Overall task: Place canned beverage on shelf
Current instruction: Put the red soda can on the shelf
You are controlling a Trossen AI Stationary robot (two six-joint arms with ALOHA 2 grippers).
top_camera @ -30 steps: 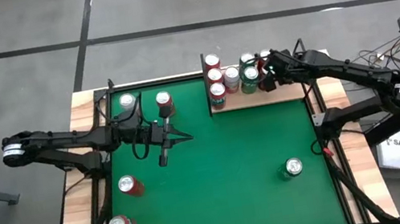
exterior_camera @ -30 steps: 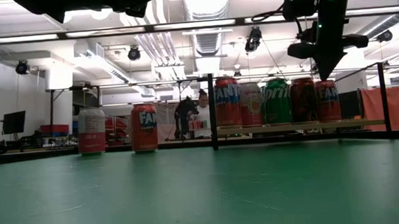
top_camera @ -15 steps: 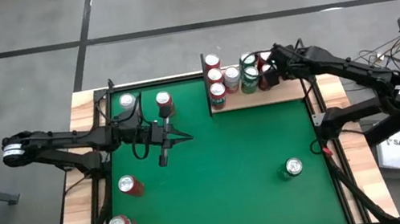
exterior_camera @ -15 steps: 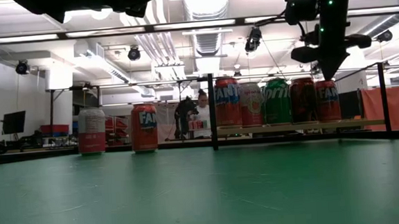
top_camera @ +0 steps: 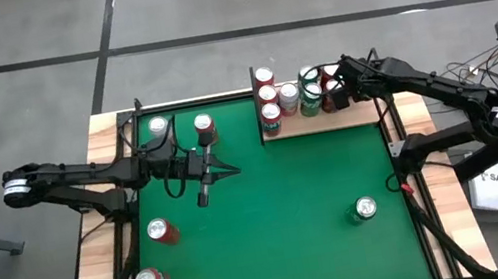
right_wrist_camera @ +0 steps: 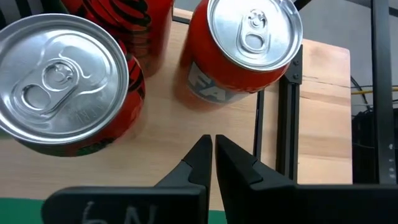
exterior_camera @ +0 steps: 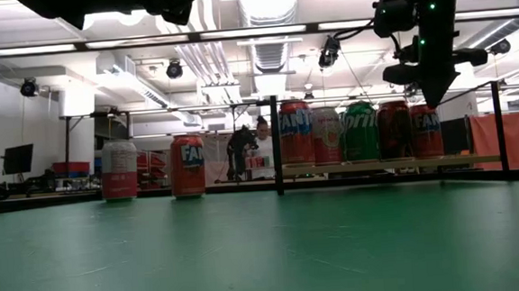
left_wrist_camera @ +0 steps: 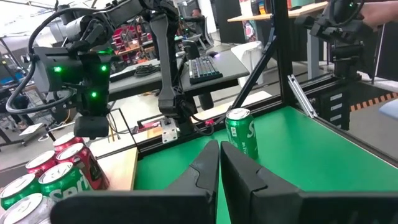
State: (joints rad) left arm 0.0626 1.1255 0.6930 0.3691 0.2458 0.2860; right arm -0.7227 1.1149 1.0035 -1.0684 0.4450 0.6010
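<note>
A: Where's the pale wooden shelf (top_camera: 327, 118) with black rods?
B: At the bench's (top_camera: 282, 215) one-o'clock corner, already lined with upright cans.
A: And the next can?
B: Likely the green aluminium can (top_camera: 366, 208), upright at five o'clock. From the right gripper (top_camera: 339, 81), closed and empty above the shelf, it lies toward six o'clock.
A: The left gripper (top_camera: 231, 171)?
B: Closed, empty, farther away at nine o'clock.
</note>
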